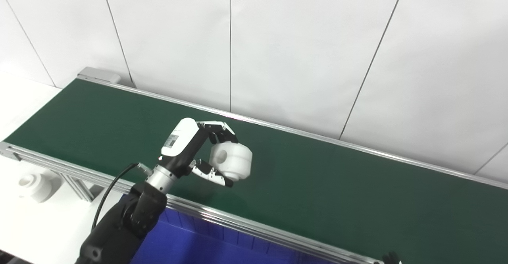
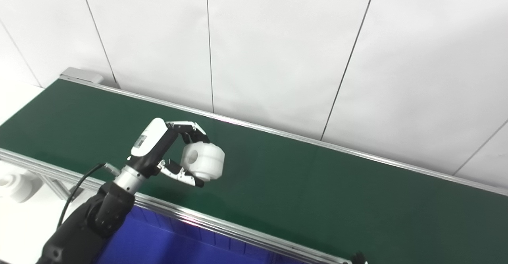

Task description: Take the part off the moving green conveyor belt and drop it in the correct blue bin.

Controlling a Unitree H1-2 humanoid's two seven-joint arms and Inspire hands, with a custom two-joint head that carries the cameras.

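With our left hand [image 1: 198,149] clamped around the white cylindrical part [image 1: 232,160], fingers above and thumb below, just over the green conveyor belt [image 1: 337,184], we judge it best to hold firm and carry it level toward the blue bin [image 1: 190,244], while only a dark tip of our right hand [image 1: 391,258] shows, its state unreadable.

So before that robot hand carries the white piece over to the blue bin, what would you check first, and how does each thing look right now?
1. Grip: left robot hand has fingers above and thumb below the white part: ok.
2. Part off the green belt: it looks raised, with a shadow beneath, but contact cannot be ruled out: cannot tell.
3. Belt around the part free of other pieces: ok.
4. Blue bin in front of the belt's near rail, open below the arm: ok.
5. Whether this is the correct bin: cannot tell.
6. Right robot hand only shows at the bottom edge; its state: cannot tell.
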